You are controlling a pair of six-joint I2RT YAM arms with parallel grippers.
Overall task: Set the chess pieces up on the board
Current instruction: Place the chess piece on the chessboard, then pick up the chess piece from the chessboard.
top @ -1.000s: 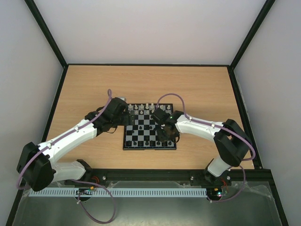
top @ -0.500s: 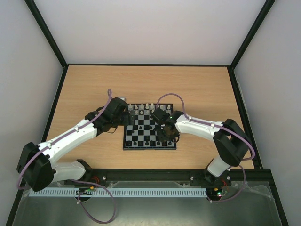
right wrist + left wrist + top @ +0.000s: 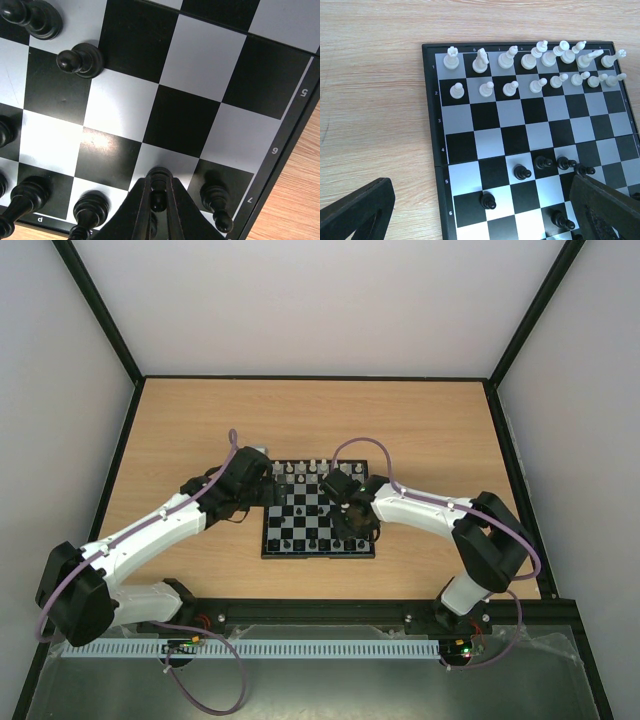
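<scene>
Nearest the robot, the right gripper points down over the near right corner of the chessboard. Its two fingers are pinched on a small black pawn above a pale square on the seventh rank. It is hard to tell whether the pawn's base touches the square or hangs just above it. Another black pawn sits one square to the side, and several black pieces line the nearest edge.

The left gripper hovers by the board's left side with its fingers spread wide, holding nothing.

Towards mid-board, stray black pawns stand scattered over the fifth and sixth ranks, off their home squares.

At the far edge, the white pieces look complete: eight in the back row and eight pawns in front. The board lies centrally on a wooden table.

White's side appears done. Black's side seems partly set, with the loose pawns left to bring home.
</scene>
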